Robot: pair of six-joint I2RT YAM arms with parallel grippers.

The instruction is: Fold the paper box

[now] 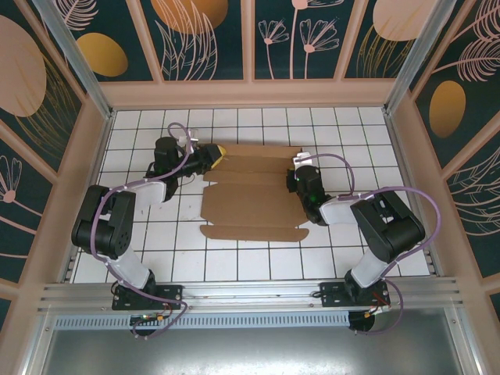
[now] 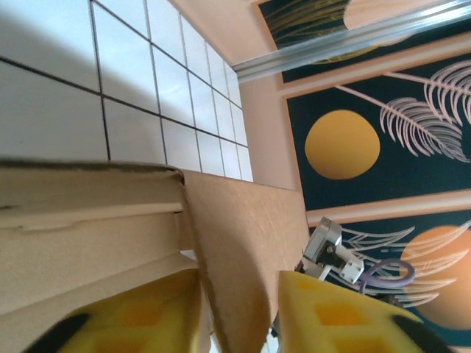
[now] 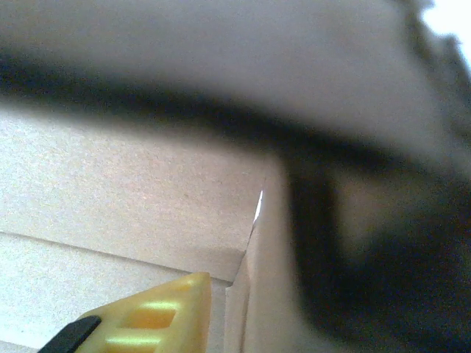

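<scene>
- The paper box (image 1: pixel 250 199) lay as a mostly flat brown sheet in the middle of the white tiled counter (image 1: pixel 234 262). Its creases ran left to right, and a narrow strip with rounded ends ran along its near edge.
- The left gripper (image 1: pixel 212 156) sat at the box's far left corner, its arm reaching in from the box's left side.
- Seen from the left wrist, a cardboard flap (image 2: pixel 243 235) at that corner stood up off the sheet. It ran between the two yellow fingers (image 2: pixel 132 320).
- The left jaws stood apart with the flap in the gap. One finger was just beside the cardboard, but I could not tell whether the pair was clamping it.
- The right gripper (image 1: pixel 298 176) was at the box's right edge, towards its far end and low over the cardboard.
- Seen from the right wrist, one yellow fingertip (image 3: pixel 147 320) showed close against pale cardboard, beside an upright fold. The rest of that view was dark and blurred.
- The right jaws were part open, but I could not tell whether they were gripping the box.
</scene>
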